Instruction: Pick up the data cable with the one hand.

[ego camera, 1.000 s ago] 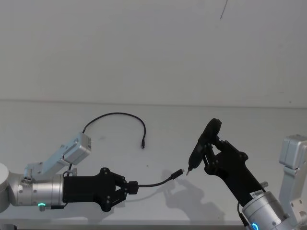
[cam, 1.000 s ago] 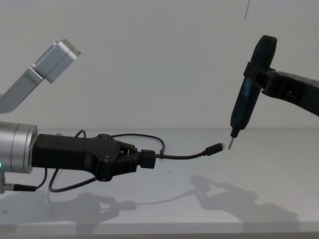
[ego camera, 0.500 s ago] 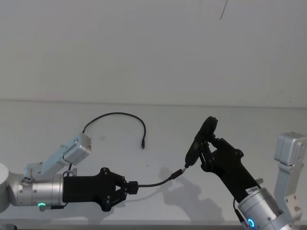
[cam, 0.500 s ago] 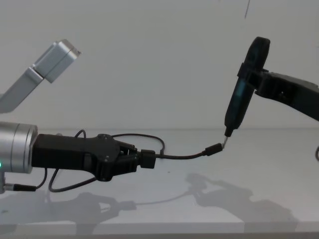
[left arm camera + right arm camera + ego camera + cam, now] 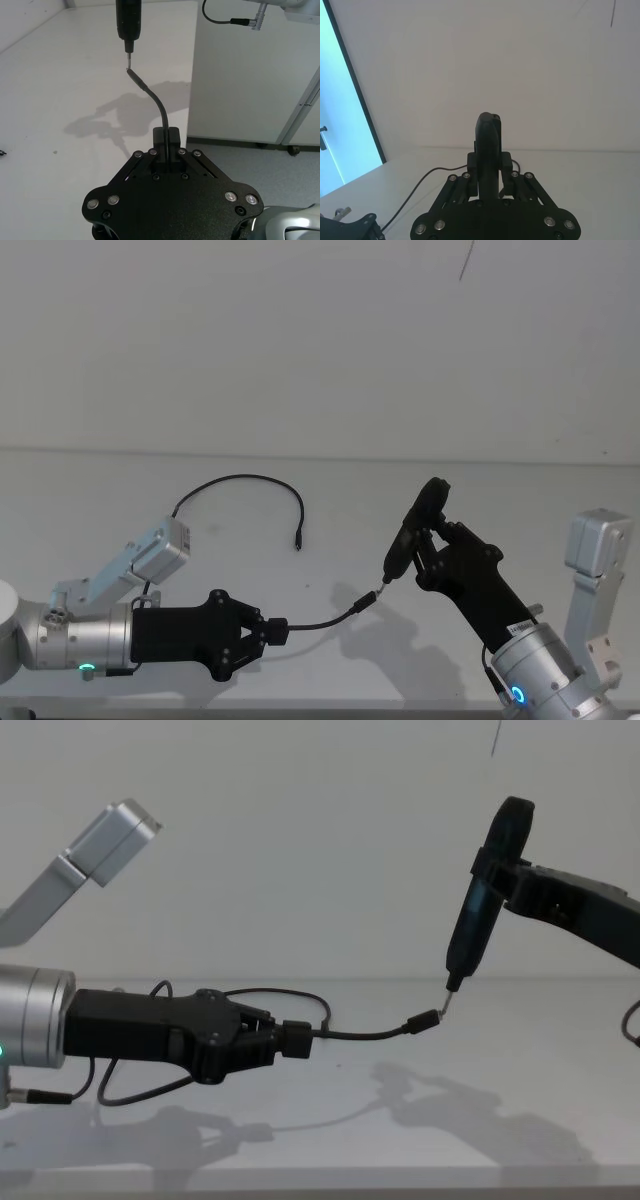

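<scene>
Low over the near left of the white tabletop, the left gripper reaches toward the right with its jaws closed on the data cable, clamping the thin black cord between its fingertips. From that grip a short free length arcs up and to the right, clear of the surface, ending in a small connector. The rest of the cord runs back behind the gripper and loops across the far left of the tabletop, its other plug lying flat there.

On the right, the right gripper has its jaws closed around a slim black pen-like tool, held nearly upright with the point down. In the chest view the tool's tip sits just above the raised connector, close enough that whether they touch cannot be told. The left wrist view shows the same meeting: tool tip directly over the cable end.
</scene>
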Controlling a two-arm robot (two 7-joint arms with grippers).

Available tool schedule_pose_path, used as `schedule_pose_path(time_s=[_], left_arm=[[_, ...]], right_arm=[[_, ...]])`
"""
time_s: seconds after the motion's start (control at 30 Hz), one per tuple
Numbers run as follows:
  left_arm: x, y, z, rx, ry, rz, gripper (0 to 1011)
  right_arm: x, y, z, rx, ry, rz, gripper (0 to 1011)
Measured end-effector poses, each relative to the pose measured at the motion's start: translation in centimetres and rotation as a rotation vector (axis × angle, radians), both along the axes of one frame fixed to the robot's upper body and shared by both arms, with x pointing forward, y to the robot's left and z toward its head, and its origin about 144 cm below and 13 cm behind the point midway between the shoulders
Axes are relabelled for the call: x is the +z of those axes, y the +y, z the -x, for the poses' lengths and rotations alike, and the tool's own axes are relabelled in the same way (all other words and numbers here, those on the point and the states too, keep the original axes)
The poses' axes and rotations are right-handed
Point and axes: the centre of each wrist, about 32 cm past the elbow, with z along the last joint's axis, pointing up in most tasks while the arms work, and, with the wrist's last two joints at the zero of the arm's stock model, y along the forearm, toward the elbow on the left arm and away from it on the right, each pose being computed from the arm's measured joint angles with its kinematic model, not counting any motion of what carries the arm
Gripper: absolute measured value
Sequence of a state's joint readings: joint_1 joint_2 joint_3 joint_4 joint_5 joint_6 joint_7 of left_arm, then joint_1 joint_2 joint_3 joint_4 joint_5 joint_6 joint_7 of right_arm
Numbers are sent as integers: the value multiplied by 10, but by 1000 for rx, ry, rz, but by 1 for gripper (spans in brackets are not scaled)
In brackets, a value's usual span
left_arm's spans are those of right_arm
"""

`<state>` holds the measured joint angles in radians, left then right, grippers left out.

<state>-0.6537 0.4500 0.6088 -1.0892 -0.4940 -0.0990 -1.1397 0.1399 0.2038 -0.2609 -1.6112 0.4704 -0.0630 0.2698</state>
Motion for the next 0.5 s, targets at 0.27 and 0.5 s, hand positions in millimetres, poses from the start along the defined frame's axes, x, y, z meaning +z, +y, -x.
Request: schedule_pose_path(time_s=[0.27, 0.5], left_arm=[[0, 0, 0, 0, 0, 0, 44], [0, 0, 0, 0, 0, 0, 44]], right_arm=[[0, -2, -2, 5, -1, 1, 269], [0, -2, -2, 22, 3, 2, 269]])
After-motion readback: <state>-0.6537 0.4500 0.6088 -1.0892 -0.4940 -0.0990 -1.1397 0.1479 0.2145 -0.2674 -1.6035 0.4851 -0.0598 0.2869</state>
